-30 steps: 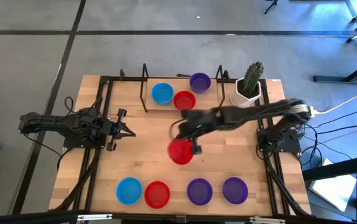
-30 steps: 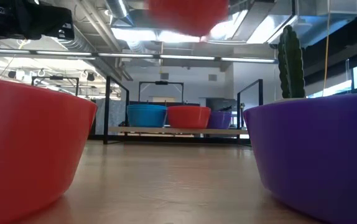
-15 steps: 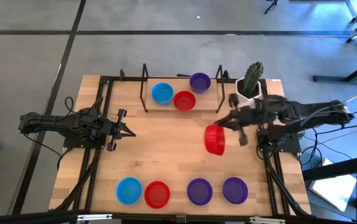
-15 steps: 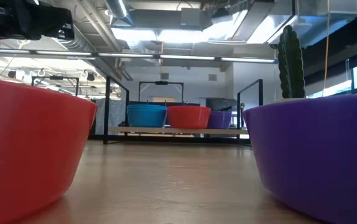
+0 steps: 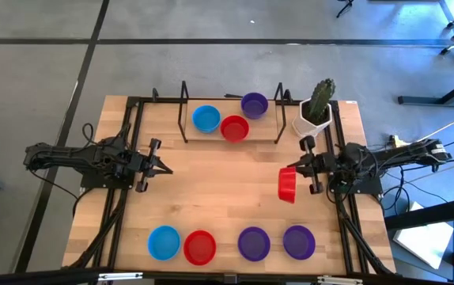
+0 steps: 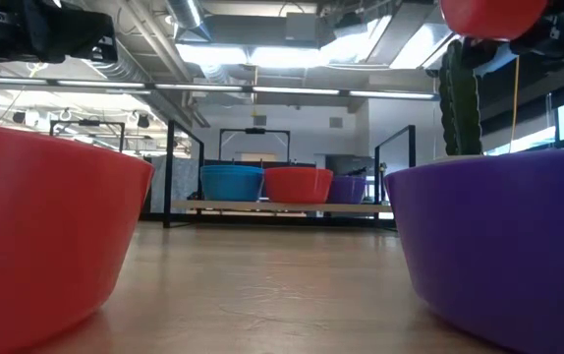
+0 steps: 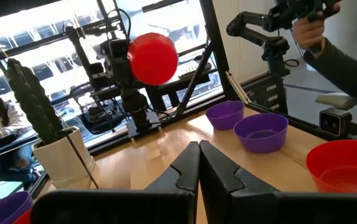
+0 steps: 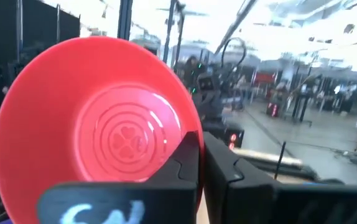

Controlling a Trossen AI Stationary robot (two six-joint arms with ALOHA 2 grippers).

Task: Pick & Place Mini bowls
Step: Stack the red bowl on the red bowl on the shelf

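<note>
Pulled back toward its own side, the right gripper (image 5: 312,168) has carried the red bowl (image 5: 287,184) away from the middle of the table (image 5: 211,198). Its jaws pinch the rim, so the bowl hangs tipped on edge, off the table. The left gripper (image 5: 154,166) waits, jaws shut and empty. Where the bowl will go is not clear.

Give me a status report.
Right gripper shut on red bowl, tipped on edge above the table's right side. Left gripper shut, empty, parked left. Nothing in the way.
</note>
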